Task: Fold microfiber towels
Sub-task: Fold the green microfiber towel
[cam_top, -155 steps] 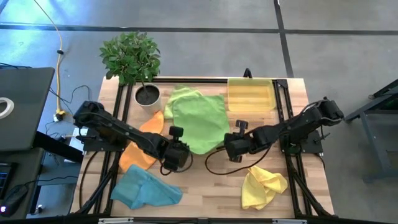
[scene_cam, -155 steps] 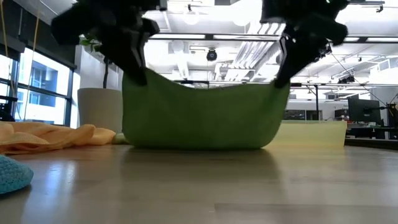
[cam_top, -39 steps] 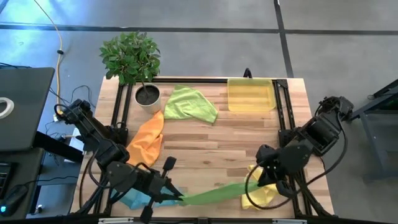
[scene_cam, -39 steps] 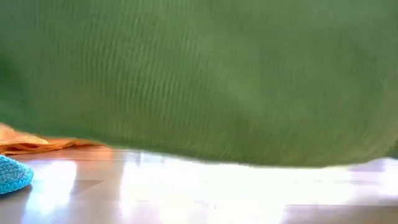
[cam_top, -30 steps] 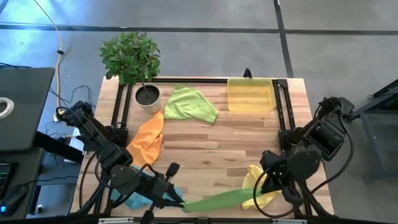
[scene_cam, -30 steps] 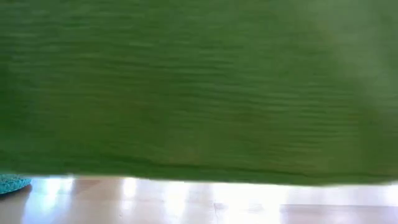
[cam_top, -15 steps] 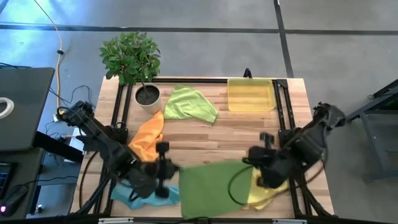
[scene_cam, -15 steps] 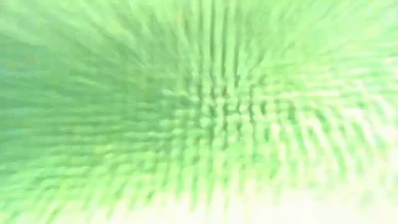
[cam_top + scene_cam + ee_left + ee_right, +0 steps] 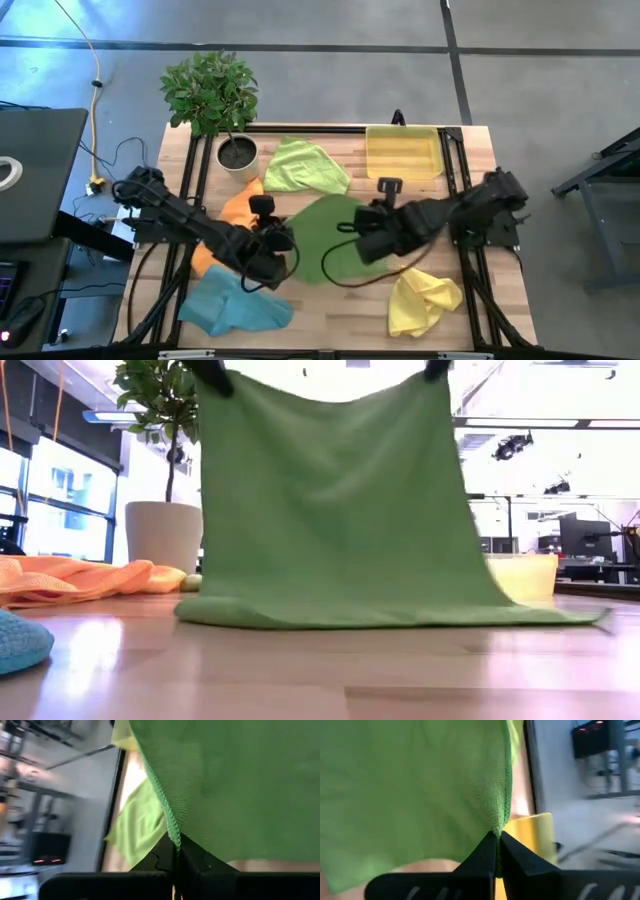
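Observation:
A lime green microfiber towel (image 9: 335, 500) hangs as a spread sheet over the table's middle, between my two grippers. My left gripper (image 9: 282, 240) is shut on its upper left corner and my right gripper (image 9: 362, 232) on its upper right corner. The towel's lower edge (image 9: 380, 616) lies on the wood. A second lime green towel (image 9: 305, 167) lies crumpled toward the far edge. An orange towel (image 9: 235, 210) lies partly under my left arm. A light blue towel (image 9: 232, 305) lies near left and a yellow towel (image 9: 425, 300) near right. My left gripper pinches the green towel's upper left corner (image 9: 173, 836) between its two fingers, where the hemmed side edge ends. The fingers slant downward. The towel hangs below them, spread flat, with its lower edge on the table. My right gripper pinches the upper right corner (image 9: 498, 830) between its two fingers, slanting downward. The top edge runs nearly straight across to the other gripper. The sheet hangs below the fingers and its bottom rests on the table.
A translucent yellow tray (image 9: 403, 152) stands at the far right. A potted plant (image 9: 212, 95) in a white pot (image 9: 237, 153) stands at the far left. Black frame rails (image 9: 452, 190) run along the table's sides. Bare wood (image 9: 340, 300) shows between the blue and yellow towels.
Both grippers have gone from the table's near edge toward its middle, downward, tipping to slant down, and stayed shut. The green towel, stretched as a broad sheet in the air a second ago, has swung over the table, and its lower edge has landed on the wood.

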